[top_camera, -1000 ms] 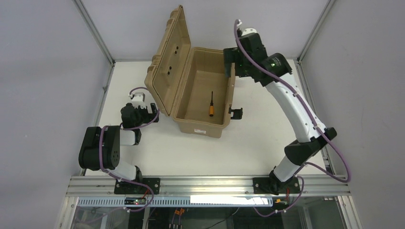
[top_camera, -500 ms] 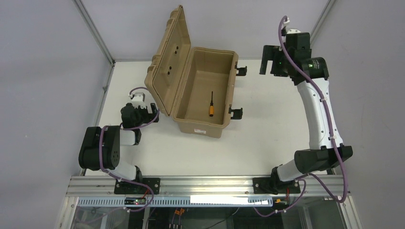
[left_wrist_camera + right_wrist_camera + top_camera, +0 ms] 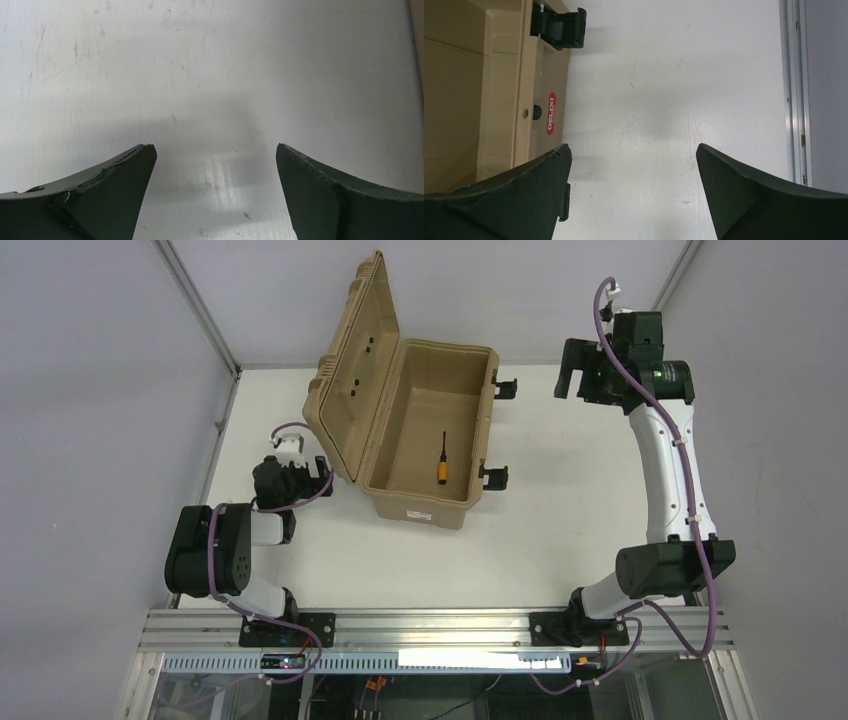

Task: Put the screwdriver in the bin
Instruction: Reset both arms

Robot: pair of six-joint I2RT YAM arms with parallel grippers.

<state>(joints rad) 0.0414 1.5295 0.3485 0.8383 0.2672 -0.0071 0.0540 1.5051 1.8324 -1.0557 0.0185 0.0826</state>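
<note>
The tan bin [image 3: 385, 490] stands open at the table's middle back, its ribbed lid [image 3: 352, 370] raised on the left. The screwdriver [image 3: 443, 467], orange handle and black shaft, lies on the bin's floor. My right gripper [image 3: 572, 370] is open and empty, raised to the right of the bin, apart from it. In the right wrist view the right gripper [image 3: 633, 150] hangs over bare table with the bin's wall [image 3: 504, 95] at the left. My left gripper [image 3: 322, 472] is open and empty, low beside the lid's left side; in its wrist view it [image 3: 215, 147] shows only table.
Black latches stick out from the bin's right wall [image 3: 506, 388] [image 3: 494, 477]. A metal frame rail [image 3: 794, 90] runs along the table's right edge. Grey walls enclose the table at back and sides.
My right arm has swung from over the bin's back right corner out to the right, away from the bin. The left arm, the bin and the screwdriver have not moved.
</note>
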